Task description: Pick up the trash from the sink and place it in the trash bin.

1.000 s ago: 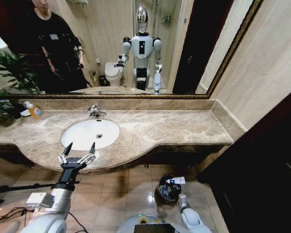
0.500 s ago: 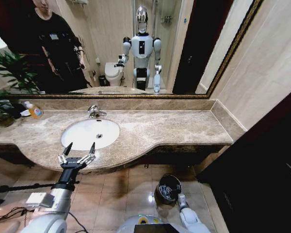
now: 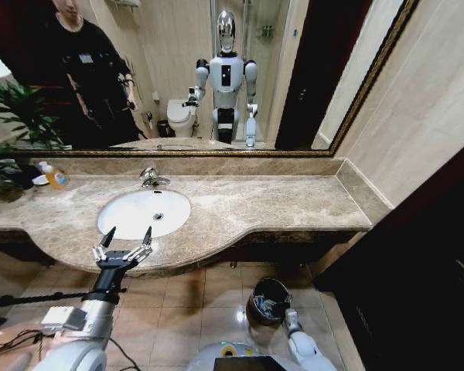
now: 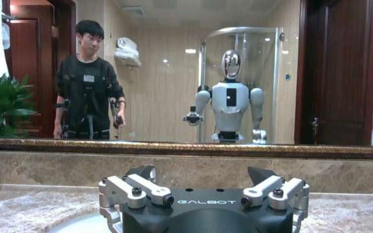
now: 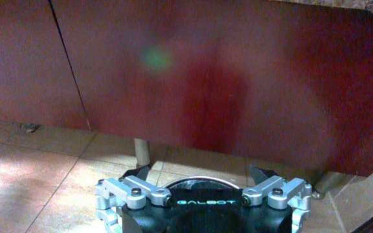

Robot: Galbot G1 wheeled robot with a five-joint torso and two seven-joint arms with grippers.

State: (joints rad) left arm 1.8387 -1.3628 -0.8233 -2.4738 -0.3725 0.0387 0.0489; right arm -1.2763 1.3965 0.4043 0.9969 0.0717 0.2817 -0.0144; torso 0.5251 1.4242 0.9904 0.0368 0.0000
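The oval white sink [image 3: 131, 202] is set in the brown marble counter, and its basin shows just the drain. My left gripper [image 3: 127, 234] hovers open at the counter's front edge, just before the sink, with nothing between its fingers; in the left wrist view the left gripper [image 4: 203, 171] faces the mirror. On the floor stands the small dark trash bin [image 3: 254, 292] with a few pale bits of trash [image 3: 266, 307] inside. My right gripper [image 5: 199, 174] hangs open and empty right over the bin's rim [image 5: 199, 179].
An orange-liquid bottle [image 3: 56, 178] stands at the counter's back left beside a plant [image 3: 11, 124]. The chrome faucet [image 3: 149, 178] rises behind the basin. Dark red cabinet fronts [image 5: 193, 82] close off the space under the counter. Cables lie on the floor at left.
A white packet held at the bin's rim by my right gripper one second ago is gone from there; it has dropped into the bin. The left arm has not moved.
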